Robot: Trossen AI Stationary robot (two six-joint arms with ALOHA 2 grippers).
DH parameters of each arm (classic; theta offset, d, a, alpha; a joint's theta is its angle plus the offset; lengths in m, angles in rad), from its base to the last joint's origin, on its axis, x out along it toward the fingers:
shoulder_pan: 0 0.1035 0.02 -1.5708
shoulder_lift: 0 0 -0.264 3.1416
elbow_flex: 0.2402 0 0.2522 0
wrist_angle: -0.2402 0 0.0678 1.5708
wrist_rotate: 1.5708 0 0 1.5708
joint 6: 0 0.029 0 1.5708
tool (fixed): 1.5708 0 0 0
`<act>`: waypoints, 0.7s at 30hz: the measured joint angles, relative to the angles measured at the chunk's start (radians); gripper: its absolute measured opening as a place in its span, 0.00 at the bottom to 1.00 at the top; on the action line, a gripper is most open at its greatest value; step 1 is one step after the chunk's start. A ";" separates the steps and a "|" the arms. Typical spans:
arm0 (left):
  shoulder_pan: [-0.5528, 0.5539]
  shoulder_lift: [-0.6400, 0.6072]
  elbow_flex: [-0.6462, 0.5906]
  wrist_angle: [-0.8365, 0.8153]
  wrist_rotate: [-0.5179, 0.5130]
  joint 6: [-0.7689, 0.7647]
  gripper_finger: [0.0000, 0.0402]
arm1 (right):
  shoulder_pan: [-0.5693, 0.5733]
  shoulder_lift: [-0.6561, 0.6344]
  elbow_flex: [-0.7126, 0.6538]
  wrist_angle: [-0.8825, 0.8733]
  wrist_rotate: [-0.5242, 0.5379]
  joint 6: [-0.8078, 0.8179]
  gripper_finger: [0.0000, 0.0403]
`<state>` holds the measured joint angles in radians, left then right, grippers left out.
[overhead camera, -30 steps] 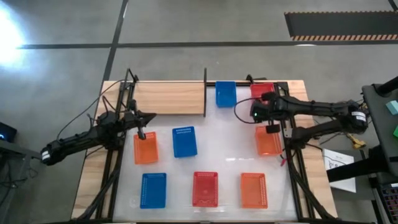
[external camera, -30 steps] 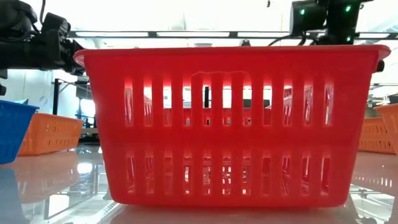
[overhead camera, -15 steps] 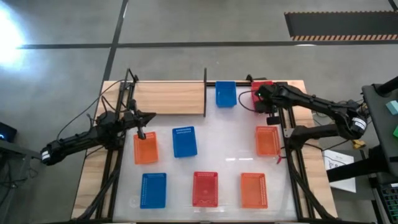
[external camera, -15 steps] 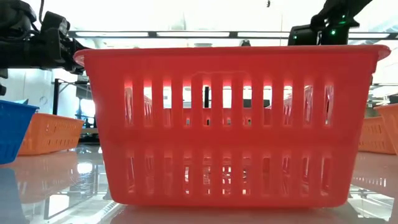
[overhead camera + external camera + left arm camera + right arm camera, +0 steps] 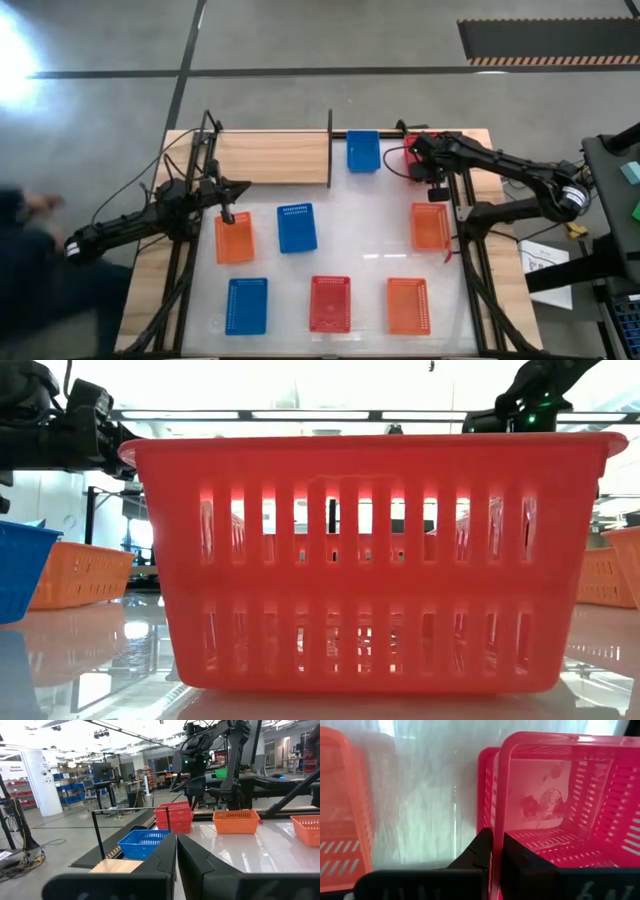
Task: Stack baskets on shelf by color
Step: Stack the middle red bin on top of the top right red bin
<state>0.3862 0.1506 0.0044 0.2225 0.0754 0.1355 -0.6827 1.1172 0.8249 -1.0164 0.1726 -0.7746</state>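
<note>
Right fingers [image 5: 496, 851] clamped on red basket [image 5: 555, 795] rim; basket tilted, stacked on second red basket.

In the high view, the surface [image 5: 360, 245] is glossy white with a light-wood border. The shelf [image 5: 272, 157] at the upper left is pale wood with a thin dark post. Three baskets are blue [image 5: 297, 227], three are orange [image 5: 234, 238], and the red baskets [image 5: 331, 303] have slotted walls and mesh bottoms.
</note>
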 joint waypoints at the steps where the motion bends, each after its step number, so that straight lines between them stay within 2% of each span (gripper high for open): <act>1: 0.000 0.001 0.000 0.000 0.000 0.000 0.00 | 0.000 0.003 -0.002 0.001 0.000 0.000 0.02; 13: 0.000 0.012 0.000 0.003 0.000 -0.002 0.00 | -0.012 0.026 -0.029 0.005 0.003 0.047 0.03; 21: -0.001 0.013 0.000 0.002 0.015 -0.002 0.00 | -0.012 0.025 -0.029 0.012 0.011 0.101 0.17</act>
<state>0.3855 0.1631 0.0041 0.2242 0.0908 0.1337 -0.6945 1.1419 0.7956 -1.0047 0.1837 -0.6734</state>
